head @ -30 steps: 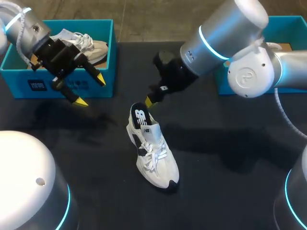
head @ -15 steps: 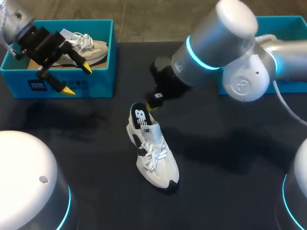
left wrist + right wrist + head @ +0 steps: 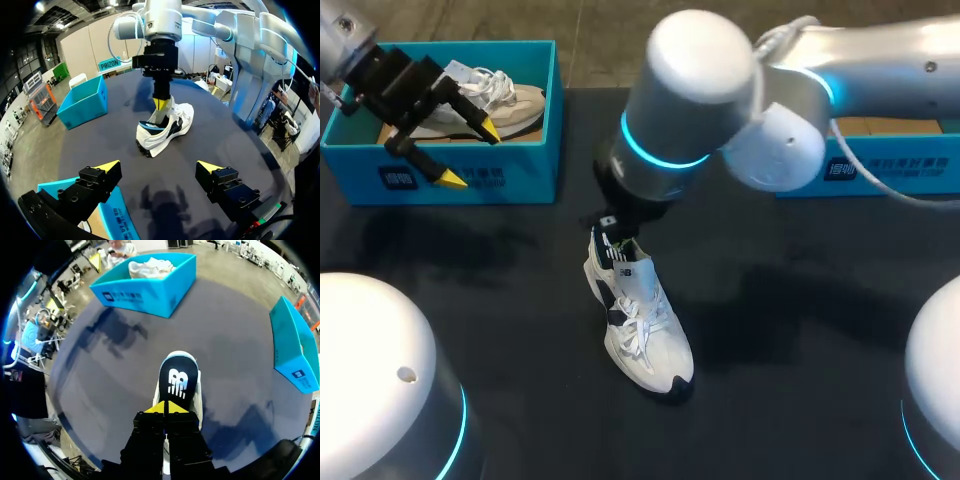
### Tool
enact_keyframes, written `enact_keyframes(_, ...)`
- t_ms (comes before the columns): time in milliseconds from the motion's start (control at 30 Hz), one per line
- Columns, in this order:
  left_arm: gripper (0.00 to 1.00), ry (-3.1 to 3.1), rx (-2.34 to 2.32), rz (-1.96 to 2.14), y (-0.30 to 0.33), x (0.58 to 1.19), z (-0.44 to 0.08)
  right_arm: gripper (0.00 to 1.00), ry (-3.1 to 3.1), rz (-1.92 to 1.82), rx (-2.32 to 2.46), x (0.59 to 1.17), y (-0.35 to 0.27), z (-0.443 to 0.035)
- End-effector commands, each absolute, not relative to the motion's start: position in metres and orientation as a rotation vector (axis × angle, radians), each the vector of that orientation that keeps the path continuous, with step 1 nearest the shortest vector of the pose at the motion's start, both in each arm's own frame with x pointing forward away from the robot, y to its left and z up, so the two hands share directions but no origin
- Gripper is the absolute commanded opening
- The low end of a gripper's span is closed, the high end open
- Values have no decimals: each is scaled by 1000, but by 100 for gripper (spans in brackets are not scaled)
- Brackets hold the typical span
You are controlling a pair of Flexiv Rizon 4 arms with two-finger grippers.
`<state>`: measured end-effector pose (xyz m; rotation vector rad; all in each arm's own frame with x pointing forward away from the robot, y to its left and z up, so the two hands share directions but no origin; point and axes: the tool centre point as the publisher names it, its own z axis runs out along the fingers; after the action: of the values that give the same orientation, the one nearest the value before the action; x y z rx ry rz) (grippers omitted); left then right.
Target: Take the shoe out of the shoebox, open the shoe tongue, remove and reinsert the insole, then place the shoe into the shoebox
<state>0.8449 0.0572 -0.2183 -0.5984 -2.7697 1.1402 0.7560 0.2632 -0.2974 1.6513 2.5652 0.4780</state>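
A white sneaker (image 3: 642,325) with a black insole (image 3: 177,382) stands upright on the black table, heel toward the back. My right arm reaches across from the right. Its gripper (image 3: 613,232) is shut, with its yellow tips (image 3: 167,407) pressed together at the sneaker's opening, just over the tongue side of the insole. From the left wrist view the right gripper (image 3: 160,104) dips into the sneaker (image 3: 165,131) from above. My left gripper (image 3: 470,155) hangs open and holds nothing, over the front wall of the left blue shoebox (image 3: 535,150), well away from the sneaker. Its fingers (image 3: 159,166) stand wide apart.
The left shoebox (image 3: 150,295) holds a second pale sneaker (image 3: 505,100). Another blue shoebox (image 3: 880,168) stands at the table's back right, behind my right arm. Open black tabletop surrounds the sneaker at front and left.
My right arm has swung left and lowered, bringing its shut tips from beside the heel into the sneaker's opening. My left gripper has drawn back left and up over the shoebox.
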Motion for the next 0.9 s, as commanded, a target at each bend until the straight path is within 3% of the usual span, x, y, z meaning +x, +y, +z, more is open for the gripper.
enact_keyframes(33, 100, -2768, -601, 1136, 58, 846, -218, 0, 2574, 437, 1655, 762, 274, -313)
enact_keyframes(900, 100, -2768, -601, 1136, 58, 846, -218, 0, 2693, 264, 1655, 762, 253, -351)
